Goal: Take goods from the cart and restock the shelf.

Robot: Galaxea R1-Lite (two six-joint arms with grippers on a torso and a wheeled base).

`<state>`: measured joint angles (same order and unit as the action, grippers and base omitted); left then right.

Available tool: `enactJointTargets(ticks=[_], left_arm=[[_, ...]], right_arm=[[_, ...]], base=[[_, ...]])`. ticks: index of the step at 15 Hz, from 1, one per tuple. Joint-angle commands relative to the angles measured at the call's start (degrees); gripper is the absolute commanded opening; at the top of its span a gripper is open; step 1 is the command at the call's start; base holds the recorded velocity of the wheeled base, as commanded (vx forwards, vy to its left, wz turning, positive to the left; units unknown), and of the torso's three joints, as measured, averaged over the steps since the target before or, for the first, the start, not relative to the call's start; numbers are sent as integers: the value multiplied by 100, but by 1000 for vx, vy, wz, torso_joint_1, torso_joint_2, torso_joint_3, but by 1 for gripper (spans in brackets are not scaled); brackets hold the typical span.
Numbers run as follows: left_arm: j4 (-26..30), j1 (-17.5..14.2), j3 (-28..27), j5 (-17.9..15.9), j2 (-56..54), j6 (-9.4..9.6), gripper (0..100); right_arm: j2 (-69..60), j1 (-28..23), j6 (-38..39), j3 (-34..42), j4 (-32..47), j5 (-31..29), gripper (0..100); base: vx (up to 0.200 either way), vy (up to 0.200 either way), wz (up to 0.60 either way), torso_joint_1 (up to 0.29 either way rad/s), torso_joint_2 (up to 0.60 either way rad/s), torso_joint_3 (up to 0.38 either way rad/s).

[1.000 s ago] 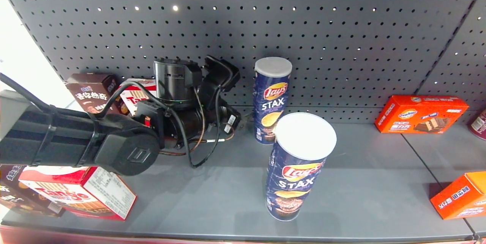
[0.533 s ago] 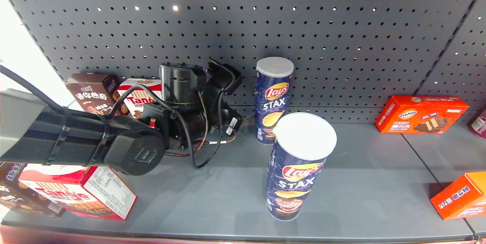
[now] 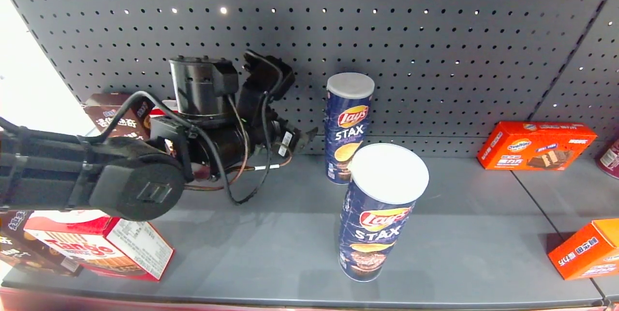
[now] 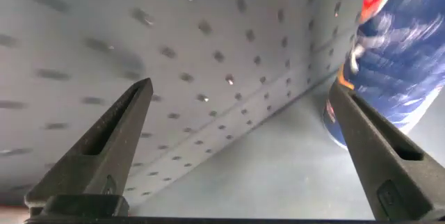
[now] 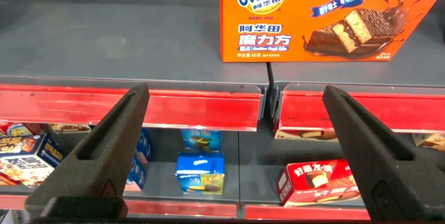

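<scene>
Here, left claw [image 4: 240, 85] gapes wide beside rear can [image 4: 396, 43].

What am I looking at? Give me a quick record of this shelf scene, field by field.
Place: grey shelf with a pegboard back
Chip cans: two upright, back can near the pegboard, front can nearer the edge
Left gripper: open, empty, beside the back can, not touching
Right gripper: open, empty
Other goods: orange box, red and white box

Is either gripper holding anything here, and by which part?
Nothing is held. The left gripper is open and empty beside the rear chip can; the right gripper is open and empty too.
</scene>
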<state>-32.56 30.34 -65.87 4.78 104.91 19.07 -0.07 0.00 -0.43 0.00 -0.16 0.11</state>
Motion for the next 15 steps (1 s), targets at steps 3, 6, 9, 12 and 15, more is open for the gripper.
enactJointTargets(ticks=[3,6,9,12,15], left_arm=[[4,314,531,287,-1685,-35,100],[-224,437,2087,340,-3442,-316,100],[-172,692,3150,348,-5112,-369,100],[-163,499,4398,357,-7037,-404,100],[-172,-1127,6059,322,-8848,-861,100]], right_arm=[[7,0,-1,0,-2,-2,100],[7,0,-1,0,-2,7,100],[7,0,-1,0,-2,7,100],[7,0,-1,0,-2,-2,100],[7,0,-1,0,-2,-2,100]], base=[[0,0,0,0,0,0],[0,0,0,0,0,0],[0,0,0,0,0,0],[0,0,0,0,0,0],[0,0,0,0,0,0]])
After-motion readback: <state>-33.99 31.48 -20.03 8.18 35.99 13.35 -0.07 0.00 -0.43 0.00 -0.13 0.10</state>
